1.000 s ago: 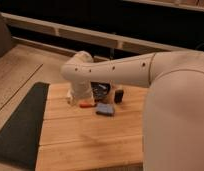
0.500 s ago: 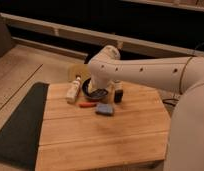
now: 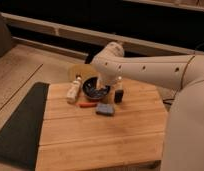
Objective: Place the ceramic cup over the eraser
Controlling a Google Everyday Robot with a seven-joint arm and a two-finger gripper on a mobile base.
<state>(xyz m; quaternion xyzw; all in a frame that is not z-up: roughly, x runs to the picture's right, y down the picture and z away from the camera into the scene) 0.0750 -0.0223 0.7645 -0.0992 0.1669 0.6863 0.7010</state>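
The eraser (image 3: pixel 118 95) is a small blue-grey block lying on the wooden board (image 3: pixel 100 140), just in front of a dark bowl (image 3: pixel 96 88). My white arm reaches in from the right, and its end (image 3: pixel 111 56) hangs over the bowl. My gripper (image 3: pixel 115 81) points down from there, above the right part of the bowl. A pale piece is the top of a black object just right of the bowl. I cannot tell whether the bowl is the ceramic cup. No other cup shows.
A cream bottle (image 3: pixel 74 90) lies left of the bowl, with a round tan disc (image 3: pixel 77 71) behind it. A thin red pen (image 3: pixel 87 105) and the eraser lie in front of the bowl. A dark mat (image 3: pixel 20 125) borders the board on the left.
The arm's end has swung rightward, from above the bottle to above the bowl. The things on the board have not moved.
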